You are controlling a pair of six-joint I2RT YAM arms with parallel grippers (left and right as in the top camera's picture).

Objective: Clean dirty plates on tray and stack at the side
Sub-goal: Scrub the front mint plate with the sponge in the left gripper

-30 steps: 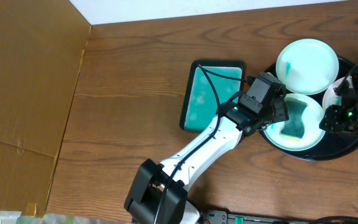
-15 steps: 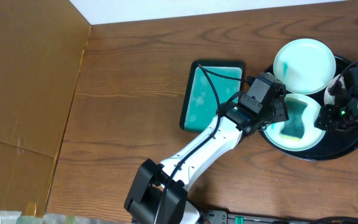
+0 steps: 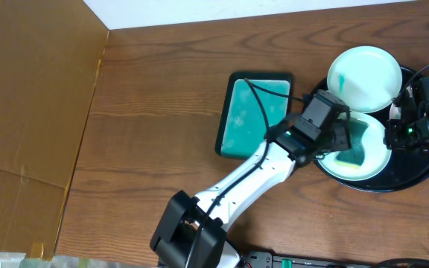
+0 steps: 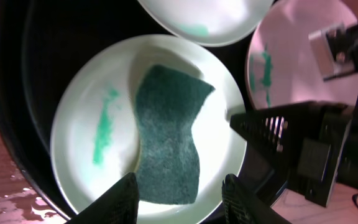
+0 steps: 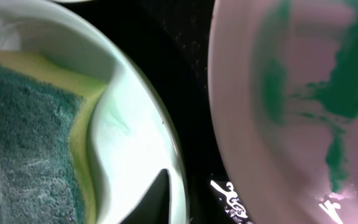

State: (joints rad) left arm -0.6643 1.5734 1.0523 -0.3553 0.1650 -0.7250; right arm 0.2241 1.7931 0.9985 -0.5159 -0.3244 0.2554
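The black tray (image 3: 412, 173) at the right holds three plates. The middle plate (image 3: 365, 168) (image 4: 86, 112) carries a green sponge (image 4: 166, 146) and a green smear. My left gripper (image 3: 339, 140) (image 4: 182, 205) is open just above it, fingers either side of the sponge's near end. My right gripper (image 3: 393, 138) (image 5: 182, 199) pinches that plate's right rim (image 5: 135, 124); one fingertip (image 5: 160, 199) shows inside the rim, the other is lost against the tray. A second plate (image 3: 364, 79) lies at the back. A third smeared plate (image 5: 291, 93) (image 4: 278, 68) lies under the right arm.
A small rectangular teal tray (image 3: 255, 112) lies left of the black tray, under the left arm's forearm. A brown cardboard sheet (image 3: 28, 97) covers the table's left side. Cables run along the near edge (image 3: 311, 260).
My left gripper has shifted slightly right over the sponge. My right gripper has moved up and left at the plate's rim. The back plate has slid slightly left.
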